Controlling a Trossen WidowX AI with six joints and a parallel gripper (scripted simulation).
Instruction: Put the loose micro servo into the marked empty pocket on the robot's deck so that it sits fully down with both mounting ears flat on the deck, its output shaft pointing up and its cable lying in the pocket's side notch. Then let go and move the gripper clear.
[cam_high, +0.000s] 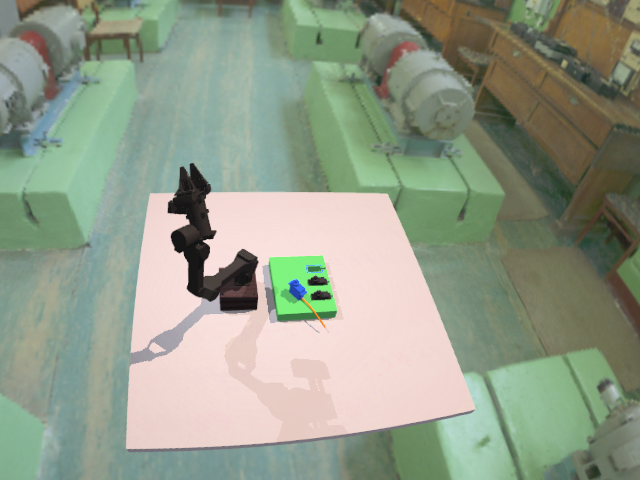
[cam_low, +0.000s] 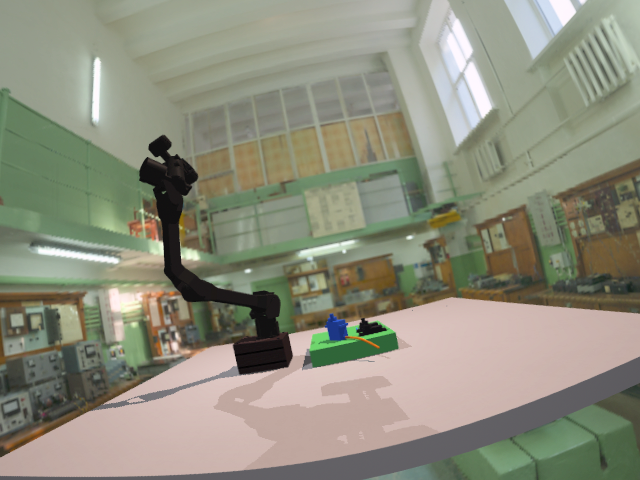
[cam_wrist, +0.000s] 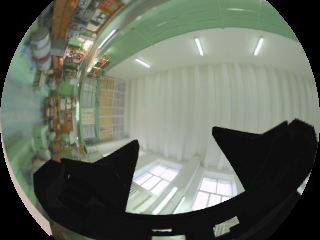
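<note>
The blue micro servo (cam_high: 297, 289) (cam_low: 336, 328) stands on top of the green deck (cam_high: 285, 308) (cam_low: 351, 353), left of the black servos. Its shaft side appears to point up. Its orange cable (cam_high: 313, 312) (cam_low: 364, 341) runs out past the deck's front edge. The marked empty pocket (cam_high: 314, 268) is outlined in light blue near the deck's back right corner; it cannot be made out in the exterior view. My gripper (cam_high: 187, 166) (cam_wrist: 176, 138) is open and empty, raised high to the left of the deck and pointing up and away from the servo.
Two black servos (cam_high: 317, 280) (cam_high: 321, 295) sit in the deck in a row in front of the pocket. The arm's dark base (cam_high: 238, 298) (cam_low: 262, 353) stands just left of the deck on the pale pink table (cam_high: 382, 361) (cam_low: 496, 372).
</note>
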